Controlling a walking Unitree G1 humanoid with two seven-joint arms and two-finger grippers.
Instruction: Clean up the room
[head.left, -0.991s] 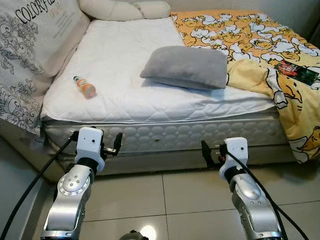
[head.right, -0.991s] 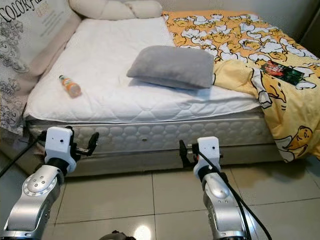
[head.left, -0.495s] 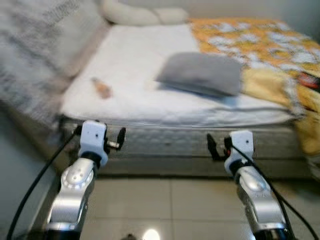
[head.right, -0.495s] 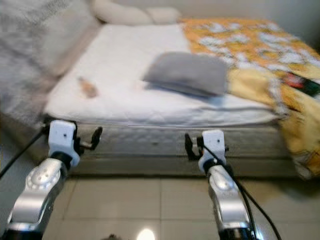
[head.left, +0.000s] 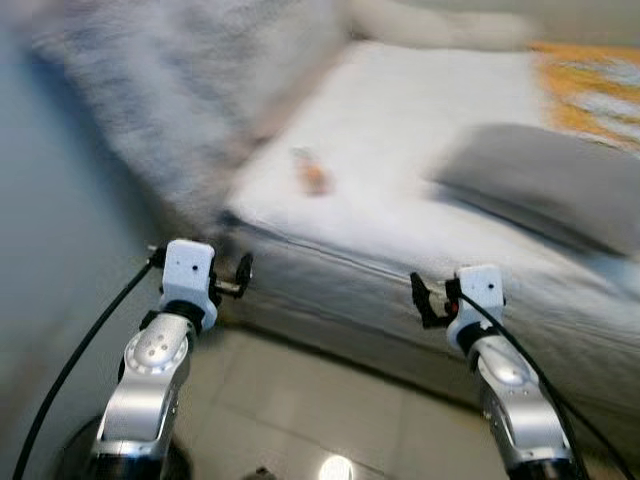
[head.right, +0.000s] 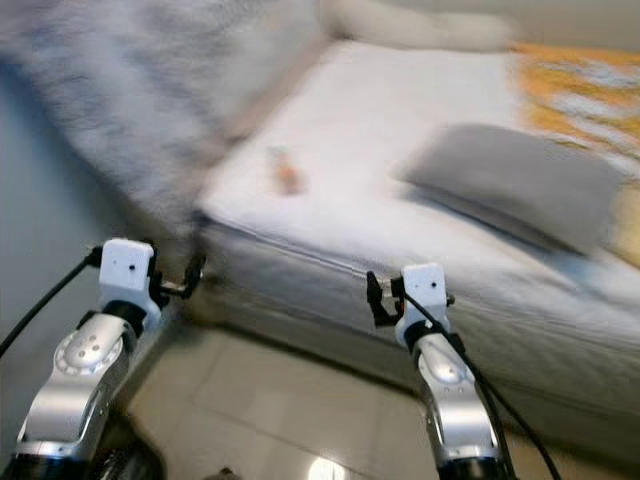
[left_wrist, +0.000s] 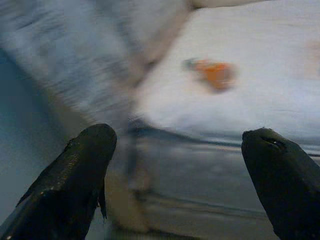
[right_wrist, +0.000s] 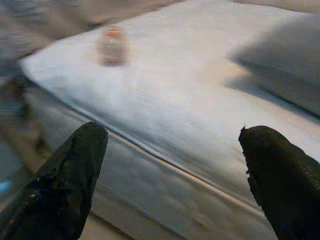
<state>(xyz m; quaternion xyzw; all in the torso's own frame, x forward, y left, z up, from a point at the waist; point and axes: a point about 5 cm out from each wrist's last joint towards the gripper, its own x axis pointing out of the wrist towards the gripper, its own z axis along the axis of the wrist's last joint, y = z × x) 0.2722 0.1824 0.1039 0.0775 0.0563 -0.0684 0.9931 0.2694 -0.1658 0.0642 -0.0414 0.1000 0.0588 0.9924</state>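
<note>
Both head views are smeared with motion blur, so fine detail is lost, but the layout reads clearly enough: a bed with a white mattress (head.left: 420, 130) runs across the scene, its quilted side facing the robot, above a pale tiled floor (head.left: 300, 410). A small orange bottle (head.left: 313, 176) lies on its side on the white sheet near the mattress's left edge, well apart from a grey pillow (head.left: 545, 185) that rests further right on the same sheet. At the far right a strip of orange and yellow patterned blanket (head.left: 595, 90) covers the bed, and a large pale cushion or headboard cover (head.left: 190, 90) with a grey pattern leans along the left side, too blurred to read. The left gripper (head.left: 240, 280) is held up in front of the mattress's near left corner, below the bottle, and its wrist view shows its two black fingers (left_wrist: 75, 180) spread wide with nothing between them, the bottle (left_wrist: 215, 74) lying on the sheet ahead. The right gripper (head.left: 425, 300) hangs level with the mattress side, below the pillow; its fingers (right_wrist: 65, 180) are likewise well apart and empty, with the bottle (right_wrist: 111, 46) visible beyond them on the sheet and the pillow (right_wrist: 285, 65) off to one side. Neither gripper touches the bed or anything on it
</note>
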